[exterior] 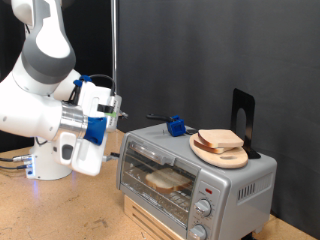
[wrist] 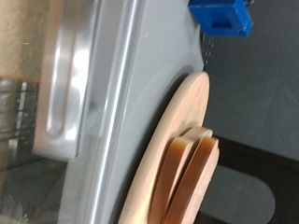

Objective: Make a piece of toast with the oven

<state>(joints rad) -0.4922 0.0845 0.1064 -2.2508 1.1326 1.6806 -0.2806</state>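
Observation:
The silver-grey oven [exterior: 235, 185] stands at the exterior view's right, its glass door shut. A slice of toast [exterior: 167, 180] lies on the wire rack behind the glass. A round wooden plate [exterior: 206, 152] on the oven's top holds two more bread slices [exterior: 221, 139]. My gripper [exterior: 117, 110] hovers just off the oven's upper corner on the exterior view's left, near the door handle [exterior: 148, 150], and holds nothing that shows. The wrist view shows the oven's top [wrist: 131, 103], the handle [wrist: 58, 84], the plate [wrist: 168, 140] and the bread slices [wrist: 192, 173], but no fingers.
A small blue object [exterior: 177, 126] sits on the oven's top to the left of the plate in the exterior view; it also shows in the wrist view [wrist: 222, 15]. A black stand [exterior: 243, 112] rises behind the plate. Two knobs [exterior: 206, 208] and a red light [exterior: 208, 190] are on the oven's front. The oven rests on a pale wooden base [exterior: 150, 215].

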